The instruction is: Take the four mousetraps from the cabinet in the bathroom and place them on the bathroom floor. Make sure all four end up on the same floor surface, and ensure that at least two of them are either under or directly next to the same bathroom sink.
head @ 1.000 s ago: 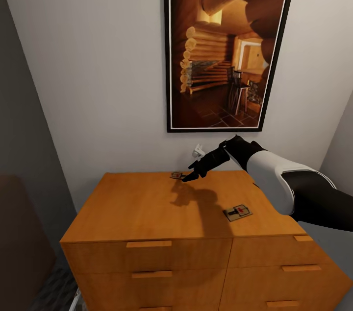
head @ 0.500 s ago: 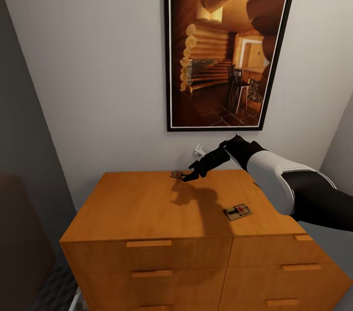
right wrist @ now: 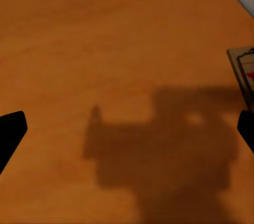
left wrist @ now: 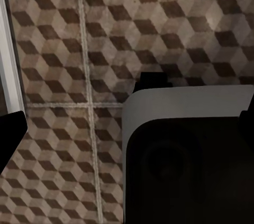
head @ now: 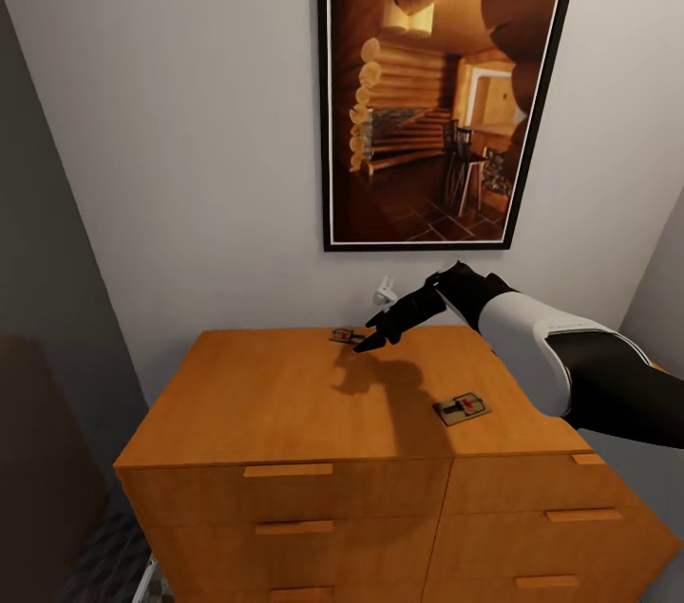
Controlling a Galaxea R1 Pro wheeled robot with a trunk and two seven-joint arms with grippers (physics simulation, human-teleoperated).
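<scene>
Two traps are in view on the cabinet (head: 285, 394) top: the near trap (head: 462, 409) lies towards the front right, long axis running left-right with a slight tilt, and the far trap (head: 347, 335) lies flat by the back edge near the wall. Your right gripper (head: 369, 341) hovers just above and beside the far trap, fingers spread wide, holding nothing. In its wrist view, the trap shows at the edge, outside the fingers. Your left gripper's (left wrist: 127, 123) fingers are spread over the floor (left wrist: 63, 49), empty.
</scene>
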